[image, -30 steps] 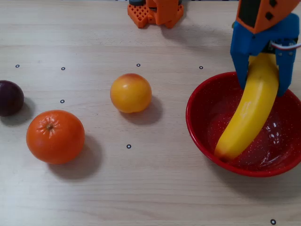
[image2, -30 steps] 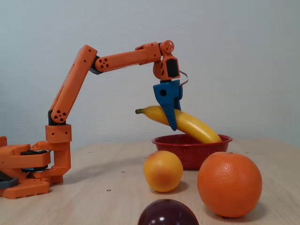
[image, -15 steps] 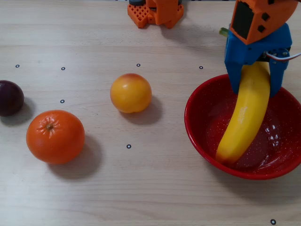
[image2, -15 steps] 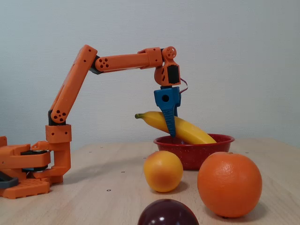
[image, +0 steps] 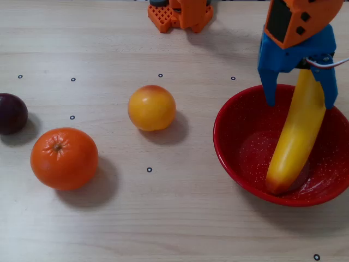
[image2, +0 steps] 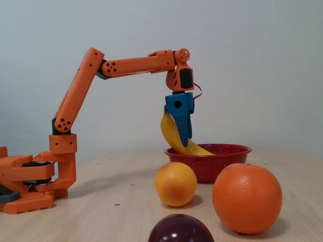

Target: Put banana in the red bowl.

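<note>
The yellow banana stands tilted with its reddish blunt end down inside the red speckled bowl at the right of the overhead view. Its upper end is between my blue fingers. My gripper hangs over the bowl's far rim. The jaws are spread wider than the banana, which touches the finger on the right in the overhead view, with a gap to the other one. In the fixed view the banana leans out of the bowl behind the gripper.
On the table left of the bowl lie a round yellow-orange fruit, an orange and a dark plum at the left edge. The arm's orange base stands at the far edge.
</note>
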`<state>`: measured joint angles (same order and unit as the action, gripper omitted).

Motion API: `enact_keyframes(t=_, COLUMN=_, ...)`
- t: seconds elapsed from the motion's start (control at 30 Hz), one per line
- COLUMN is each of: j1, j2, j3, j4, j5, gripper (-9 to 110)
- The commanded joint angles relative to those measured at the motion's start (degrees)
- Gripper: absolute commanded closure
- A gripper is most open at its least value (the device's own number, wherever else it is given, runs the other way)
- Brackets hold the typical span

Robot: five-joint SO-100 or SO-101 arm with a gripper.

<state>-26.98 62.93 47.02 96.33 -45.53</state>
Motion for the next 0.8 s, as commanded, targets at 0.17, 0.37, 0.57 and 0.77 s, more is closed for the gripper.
enact_keyframes(t=0.17, j1=-1.1, j2=15.2, j3=-3.1, j4=-2.4, j5=0.2, gripper=74)
enact_keyframes(t=0.37, j1=0.4, j2=20.9, j3=-4.1, j4=-6.6, j5=0.7, gripper=79)
enact_keyframes(t=0.57, j1=3.8, j2=24.6, j3=-5.2, j4=-7.5, j5=1.1, gripper=102)
enact_keyframes(t=0.77, j1=7.0, j2=28.3, j3=-5.3, j4=-8.2, j5=2.3, gripper=102)
